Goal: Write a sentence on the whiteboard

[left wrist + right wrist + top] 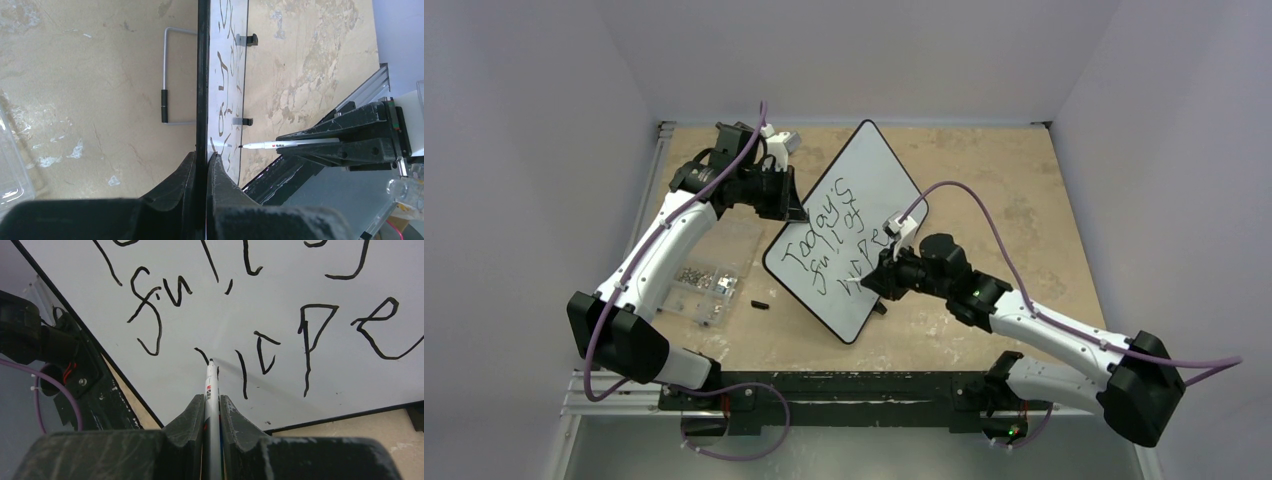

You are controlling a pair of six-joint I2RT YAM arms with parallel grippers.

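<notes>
The whiteboard point(876, 180) stands tilted on the table, white with a thin black rim. The sentence point(829, 235) runs in slanted black lines, "Today's", "full of" and a lower line. My left gripper point(796, 213) is shut on the board's left rim point(202, 90), seen edge-on in the left wrist view. My right gripper point(871, 278) is shut on a white marker point(211, 390). The marker's tip touches the board at a short stroke point(202, 356) left of the lower line of lettering point(310, 340). The marker point(290, 144) also shows in the left wrist view, tip at the board.
A clear plastic box of screws point(706, 280) lies left of the board. A small black cap point(758, 305) lies on the table beside it. The board's wire stand point(172, 75) props it from behind. The metal rail point(824, 390) runs along the near edge.
</notes>
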